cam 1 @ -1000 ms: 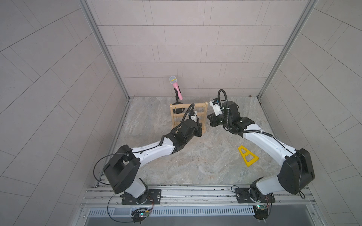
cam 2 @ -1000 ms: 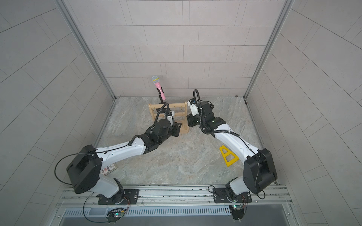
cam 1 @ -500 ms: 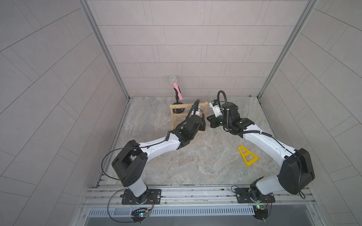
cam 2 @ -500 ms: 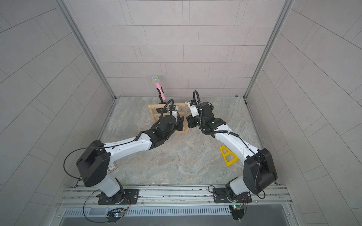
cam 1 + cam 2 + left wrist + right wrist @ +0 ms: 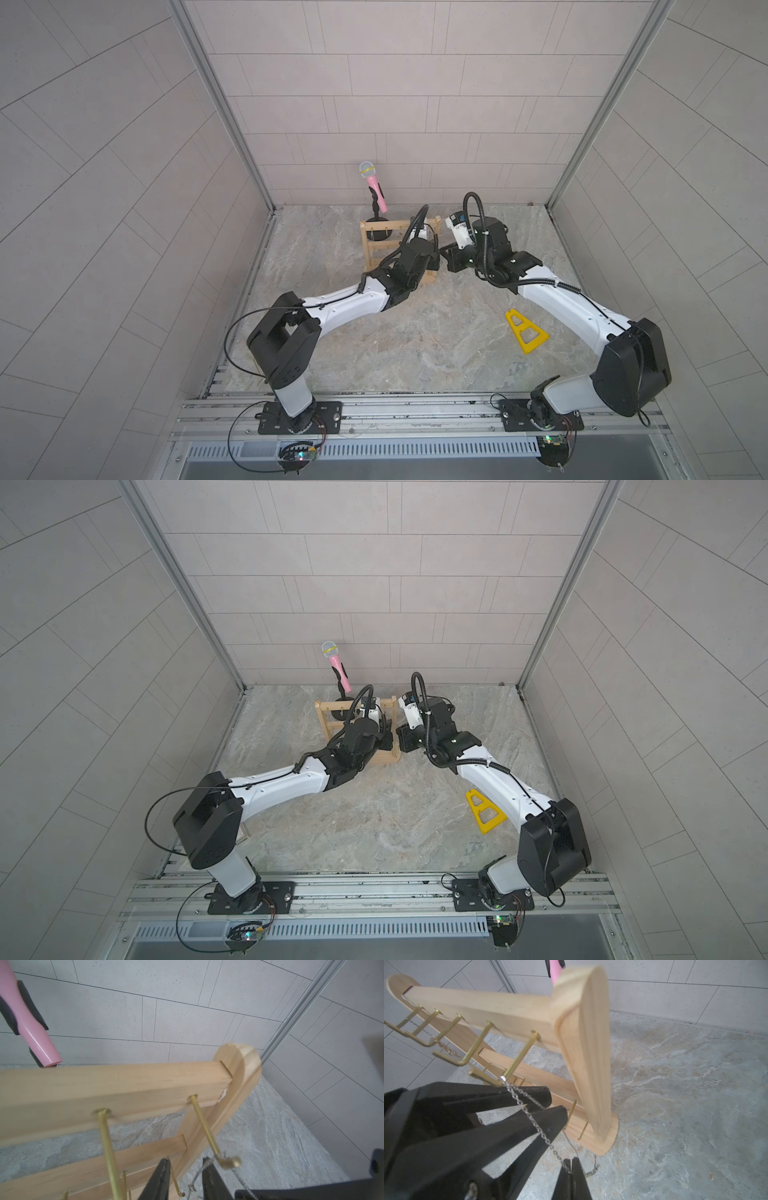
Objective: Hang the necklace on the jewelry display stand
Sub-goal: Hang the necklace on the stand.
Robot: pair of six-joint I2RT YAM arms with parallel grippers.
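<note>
The necklace, a fine silver chain, is caught on the bent tip of a brass hook. This is the last hook on the top bar, right next to the end post of the jewelry display stand. From the hook tip the chain slants down across the black fingers of the left pincer. It ends in the right pincer, whose tips are clenched on the chain. A loose loop trails past those tips; I cannot tell whether it touches the worktop.

The left pincer is released, with its jaws standing apart. In the left wrist view the chain hangs from the hook tip along the inner face of one finger, with no squeeze on it. A thin gold chain hangs across the hooks farther along the same bar.

In both top views the stand is upright at 12 o'clock on the worktop, and both arms meet at its 3 o'clock end. A pink microphone on a black holder rises just behind it, at the stand's 11 o'clock. A yellow triangular frame lies flat at 4 o'clock on the worktop, well apart from the stand and close beside the right arm.
</note>
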